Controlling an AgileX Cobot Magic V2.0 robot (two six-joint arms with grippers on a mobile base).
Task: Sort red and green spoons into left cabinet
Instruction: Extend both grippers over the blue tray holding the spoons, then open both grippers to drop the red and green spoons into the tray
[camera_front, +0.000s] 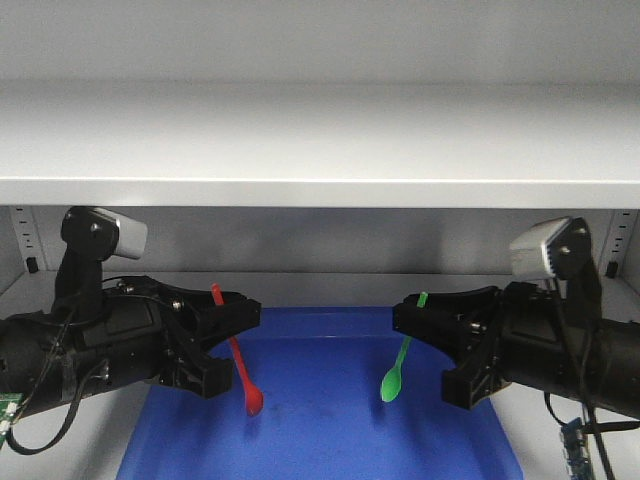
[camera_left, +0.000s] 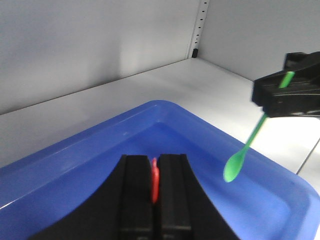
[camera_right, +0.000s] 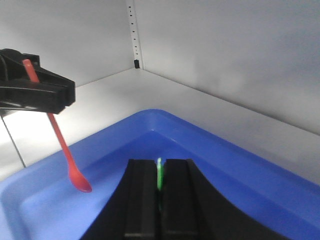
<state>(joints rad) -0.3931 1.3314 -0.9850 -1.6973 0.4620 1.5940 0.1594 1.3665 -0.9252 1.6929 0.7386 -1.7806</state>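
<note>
My left gripper (camera_front: 240, 312) is shut on the red spoon (camera_front: 238, 357), which hangs bowl-down over the blue tray (camera_front: 320, 450). The spoon shows between the jaws in the left wrist view (camera_left: 154, 180) and hanging free in the right wrist view (camera_right: 62, 145). My right gripper (camera_front: 408, 315) is shut on the green spoon (camera_front: 398, 368), also hanging bowl-down over the tray; it also shows in the left wrist view (camera_left: 245, 150) and between the jaws in the right wrist view (camera_right: 159, 175). The grey cabinet shelf (camera_front: 320, 135) runs above both grippers.
The blue tray (camera_left: 100, 140) lies on the cabinet's grey floor (camera_left: 150, 85). Slotted rails stand in the back corners (camera_right: 132, 35), (camera_left: 200, 27). The cabinet's back wall (camera_front: 320, 240) is close behind the tray.
</note>
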